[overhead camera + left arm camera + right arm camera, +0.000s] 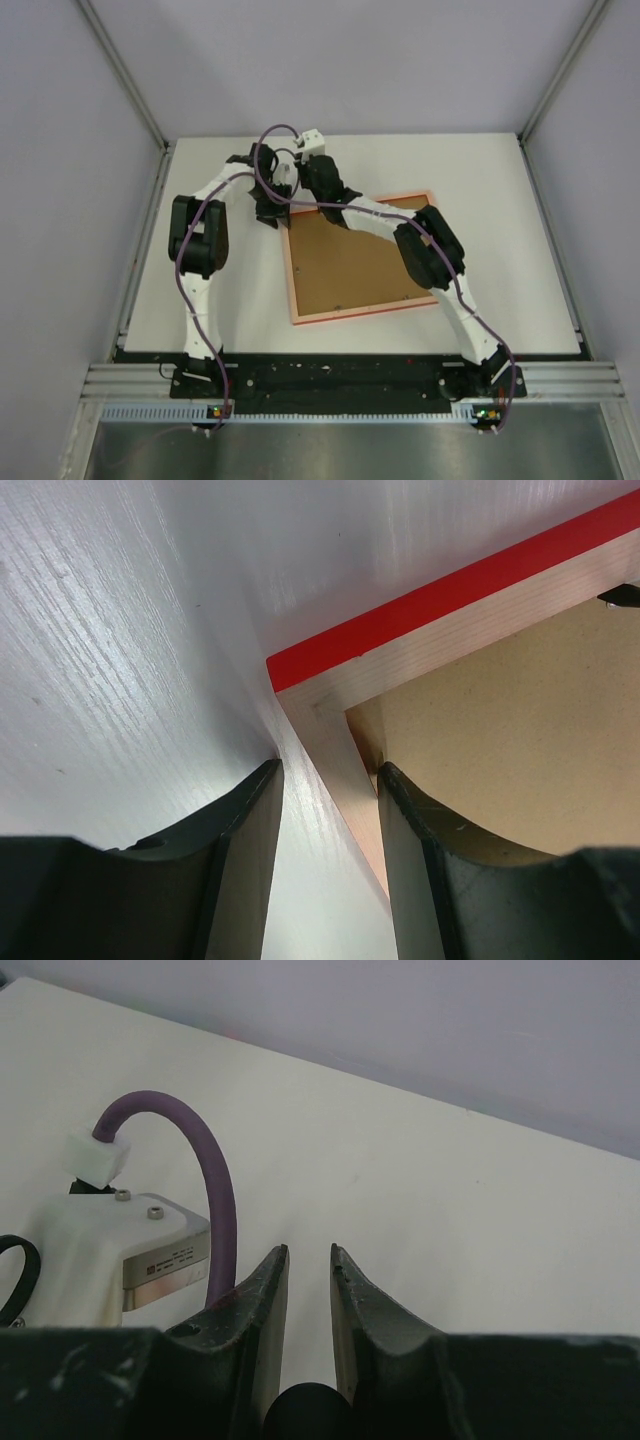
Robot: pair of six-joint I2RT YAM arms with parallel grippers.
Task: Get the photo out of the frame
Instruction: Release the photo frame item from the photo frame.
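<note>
At the upper left corner of the frame (330, 750), our left gripper (325, 770) stands about half open, astride the side rail. One finger is on the table (120, 680) outside the rail, and the other is over the backing board (500, 760) just inside it. A sliver of table shows between the outer finger and the rail, so we see no clamp. Our right gripper (308, 1252) points across the table, its fingers closed on a slim black object. It sits beside a white camera housing (120, 1250) and a purple cable (215, 1210).

The frame lies back-up and skewed at the centre of the overhead view. Its rim is pale, faintly grained wood, its outer edge glossy red, and the board inside is matte brown. We cannot see the photo. White grained table shows on every side of the frame, widest at the left.
</note>
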